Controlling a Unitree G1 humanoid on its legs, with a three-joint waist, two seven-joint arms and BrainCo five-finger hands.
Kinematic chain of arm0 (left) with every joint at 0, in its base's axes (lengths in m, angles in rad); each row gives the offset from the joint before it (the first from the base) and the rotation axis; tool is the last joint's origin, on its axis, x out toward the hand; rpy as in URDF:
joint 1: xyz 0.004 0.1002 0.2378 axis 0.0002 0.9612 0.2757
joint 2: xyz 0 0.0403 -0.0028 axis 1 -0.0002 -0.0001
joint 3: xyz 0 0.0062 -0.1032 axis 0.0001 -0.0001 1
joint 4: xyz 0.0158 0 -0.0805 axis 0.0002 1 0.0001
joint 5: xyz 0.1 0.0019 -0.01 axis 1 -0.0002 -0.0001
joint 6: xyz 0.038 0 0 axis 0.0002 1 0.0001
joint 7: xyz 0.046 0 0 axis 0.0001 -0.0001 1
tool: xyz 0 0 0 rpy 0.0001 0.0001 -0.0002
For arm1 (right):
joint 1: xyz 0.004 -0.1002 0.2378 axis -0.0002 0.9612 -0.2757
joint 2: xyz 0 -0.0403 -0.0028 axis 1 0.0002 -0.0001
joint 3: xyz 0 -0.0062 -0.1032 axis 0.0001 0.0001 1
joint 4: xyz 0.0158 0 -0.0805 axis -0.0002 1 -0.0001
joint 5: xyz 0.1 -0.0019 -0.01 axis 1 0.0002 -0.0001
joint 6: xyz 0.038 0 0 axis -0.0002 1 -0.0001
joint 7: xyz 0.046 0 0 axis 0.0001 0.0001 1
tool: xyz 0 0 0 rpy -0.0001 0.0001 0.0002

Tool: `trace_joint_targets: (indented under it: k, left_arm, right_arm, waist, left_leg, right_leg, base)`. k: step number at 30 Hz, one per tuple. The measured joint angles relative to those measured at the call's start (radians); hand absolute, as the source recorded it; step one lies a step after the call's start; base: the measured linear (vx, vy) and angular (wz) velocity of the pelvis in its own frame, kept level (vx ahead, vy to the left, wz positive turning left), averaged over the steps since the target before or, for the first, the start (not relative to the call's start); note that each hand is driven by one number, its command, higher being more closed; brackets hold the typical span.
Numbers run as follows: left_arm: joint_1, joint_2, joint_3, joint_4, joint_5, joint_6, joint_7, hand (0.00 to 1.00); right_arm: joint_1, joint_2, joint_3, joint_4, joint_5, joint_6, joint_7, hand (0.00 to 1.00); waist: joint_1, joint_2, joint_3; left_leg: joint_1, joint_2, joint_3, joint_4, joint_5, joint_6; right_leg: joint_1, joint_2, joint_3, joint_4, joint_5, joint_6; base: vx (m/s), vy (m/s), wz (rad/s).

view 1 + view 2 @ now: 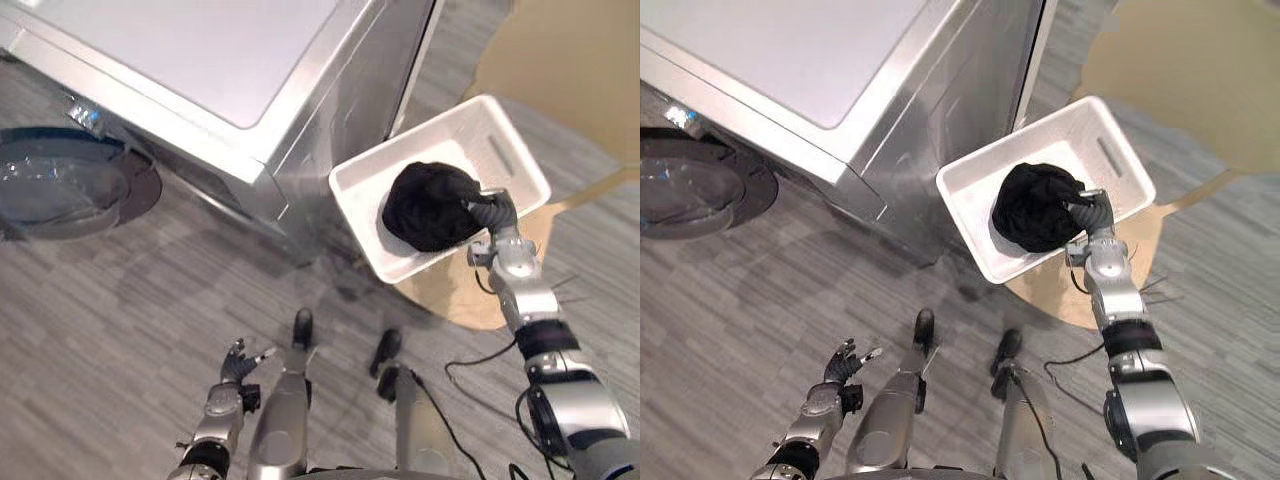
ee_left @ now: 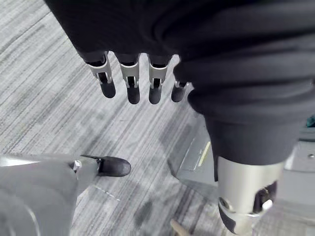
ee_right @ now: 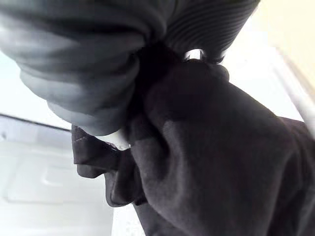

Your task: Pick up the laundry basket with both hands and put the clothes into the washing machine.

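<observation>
A white laundry basket (image 1: 512, 140) stands on a tan wooden chair against the right side of the silver washing machine (image 1: 200, 60). Inside it lies a bundle of black clothes (image 1: 425, 205). My right hand (image 1: 487, 207) reaches into the basket from the near side and grips the bundle's right edge. In the right wrist view the black clothes (image 3: 211, 157) gather in folds into the hand, with a flap hanging over the basket's white bottom (image 3: 44, 182). My left hand (image 1: 240, 362) hangs low at the lower left, far from the basket, with its fingers (image 2: 129, 83) straight over bare floor.
The washing machine's round glass door (image 1: 60, 185) stands swung open at the far left. The tan wooden chair shows to the right and under the basket's near corner. Grey striped floor (image 1: 120, 300) spreads in front of the machine.
</observation>
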Motion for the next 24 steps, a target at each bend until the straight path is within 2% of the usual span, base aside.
trace_joint_targets:
  k: [5,8,15,19,22,23,24]
  left_arm:
    - [0.07,-0.003,0.074,0.006,0.002,0.016,-0.001,0.0]
    - [0.109,-0.003,0.125,0.024,0.005,0.023,0.0,0.0]
    - [0.172,-0.005,0.136,0.027,0.022,0.025,0.0,0.0]
    - [0.175,-0.007,0.136,0.027,0.022,0.024,0.0,0.0]
    - [0.166,-0.009,0.135,0.008,0.021,0.022,0.0,0.0]
    - [0.154,-0.016,0.136,-0.018,0.021,0.021,0.001,0.0]
    - [0.151,-0.017,0.136,-0.04,0.02,0.014,0.002,0.0]
  right_arm:
    - [0.167,0.158,-0.076,-0.225,0.106,-0.045,0.019,1.0]
    - [0.224,0.234,-0.071,-0.354,0.153,-0.076,0.031,1.0]
    - [0.285,0.261,-0.063,-0.493,0.185,-0.114,0.089,1.0]
    - [0.29,0.269,-0.055,-0.526,0.191,-0.116,0.106,1.0]
    - [0.29,0.287,-0.053,-0.544,0.191,-0.121,0.106,1.0]
    - [0.291,0.296,-0.06,-0.566,0.191,-0.125,0.103,1.0]
    - [0.293,0.303,-0.062,-0.587,0.191,-0.127,0.101,1.0]
  waist:
    - [-0.008,0.004,-0.081]
    - [-0.023,0.004,-0.128]
    - [-0.025,0.002,-0.168]
    - [-0.024,0.002,-0.171]
    - [-0.027,-0.003,-0.167]
    - [-0.025,0.007,-0.164]
    - [-0.028,0.008,-0.162]
  left_leg:
    - [0.067,-0.003,0.003,0.0,-0.037,-0.002]
    - [0.108,-0.006,0.007,0.0,-0.051,0.008]
    - [0.212,-0.013,0.065,0.0,-0.085,0.019]
    - [0.225,-0.001,0.107,0.0,-0.09,0.022]
    - [0.195,-0.002,0.113,0.064,-0.119,0.028]
    - [0.155,0.019,0.107,0.108,-0.135,0.051]
    - [0.14,0.021,0.095,0.121,-0.137,0.054]
  right_leg:
    - [0.112,0.012,0.002,-0.104,0.03,0.017]
    - [0.179,0.019,0.006,-0.161,0.052,0.022]
    - [0.281,0.027,0.06,-0.23,0.078,0.021]
    - [0.268,0.036,0.102,-0.222,0.087,0.018]
    - [0.233,0.032,0.134,-0.147,0.073,0.026]
    - [0.221,0.038,0.186,-0.097,0.033,0.097]
    - [0.187,0.031,0.212,0.013,-0.029,0.082]
  base:
    - [0.09,0.021,-0.02]
    - [0.11,0.023,0.0]
    - [0.07,0.023,-0.22]
    - [0.01,-0.005,-0.35]
    - [-0.04,0.013,-0.06]
    - [-0.08,-0.015,0.28]
    - [-0.1,-0.072,0.83]
